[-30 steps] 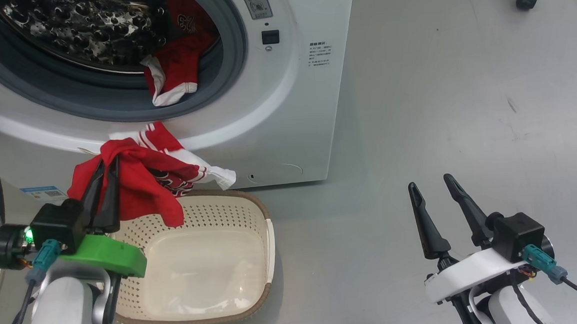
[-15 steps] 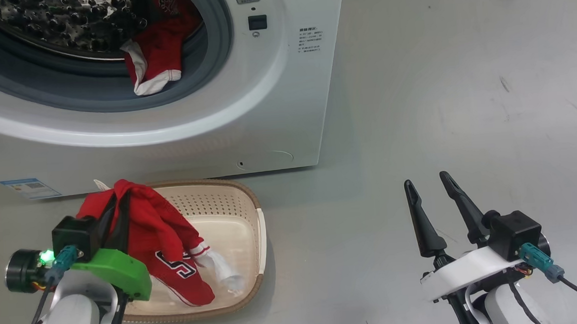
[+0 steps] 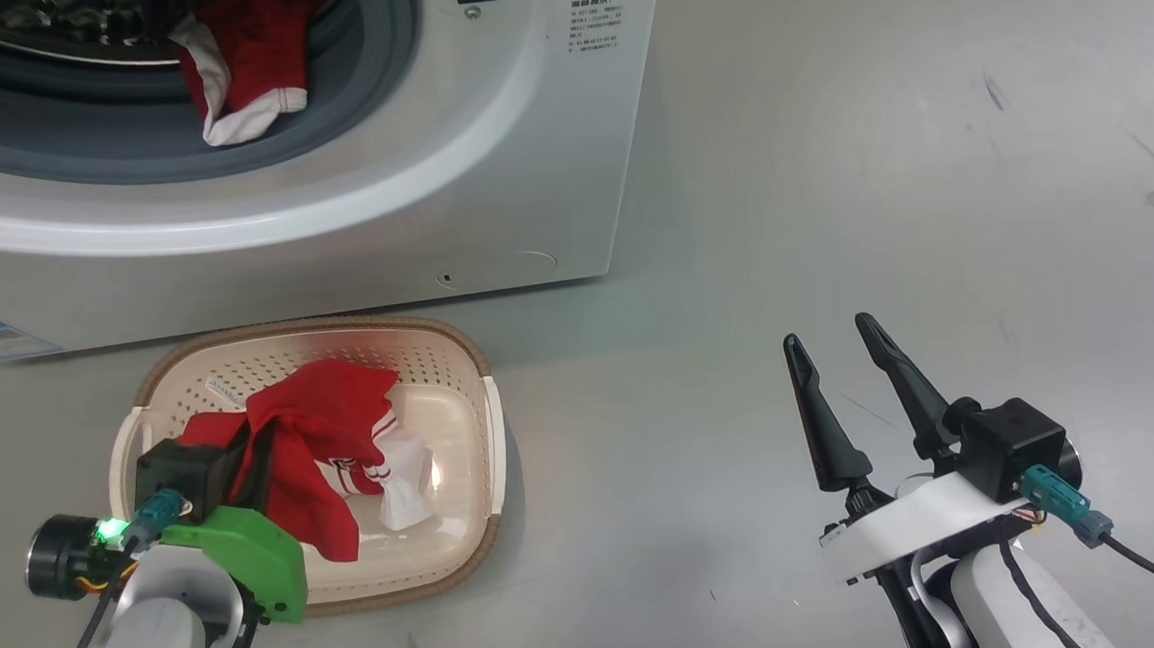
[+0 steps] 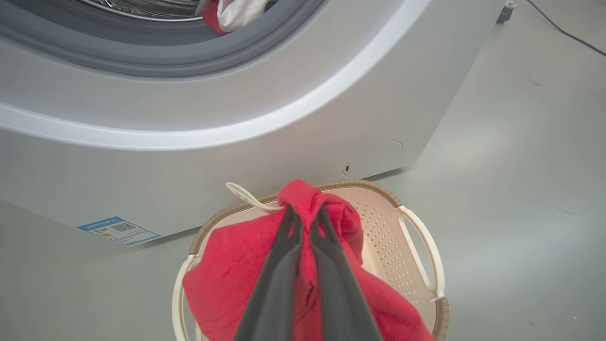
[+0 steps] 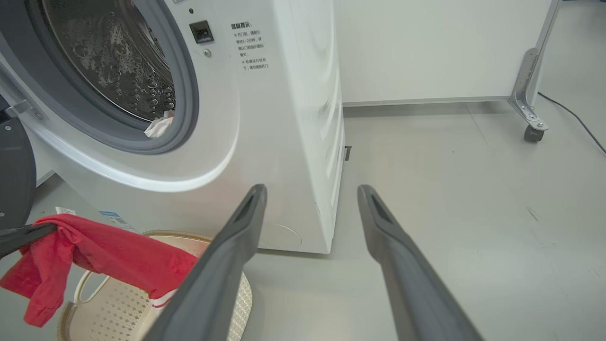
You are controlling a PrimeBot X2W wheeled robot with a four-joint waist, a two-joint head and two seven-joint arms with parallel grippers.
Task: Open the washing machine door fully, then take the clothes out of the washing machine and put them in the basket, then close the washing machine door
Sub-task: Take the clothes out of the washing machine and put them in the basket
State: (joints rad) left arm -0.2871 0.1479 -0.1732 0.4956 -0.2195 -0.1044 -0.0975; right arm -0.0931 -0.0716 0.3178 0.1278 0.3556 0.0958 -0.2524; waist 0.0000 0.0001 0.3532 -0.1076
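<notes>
The white washing machine (image 3: pixel 487 169) stands at the top left with its drum hole uncovered. Part of the black washing machine door (image 5: pixel 14 175) shows at the left edge of the right wrist view, swung open. The cream basket (image 3: pixel 469 441) sits on the floor in front of the machine. My left gripper (image 4: pixel 305 210) is shut on red clothes (image 3: pixel 313 430), which hang low inside the basket. More red and white clothes (image 3: pixel 241 64) lie on the drum's grey rim. Off to the right above bare floor, my right gripper (image 3: pixel 828 333) stands open and holds nothing.
A blue label sticker (image 4: pixel 118 230) marks the machine's lower front. In the right wrist view a white panel on a metal leg with a caster (image 5: pixel 532 132) stands behind, and a black cable (image 5: pixel 573 118) runs along the grey floor (image 3: pixel 877 145) at right.
The head view has tilted down. My left gripper has carried the red clothes from the drum opening down into the basket. The right gripper has kept its place, still open.
</notes>
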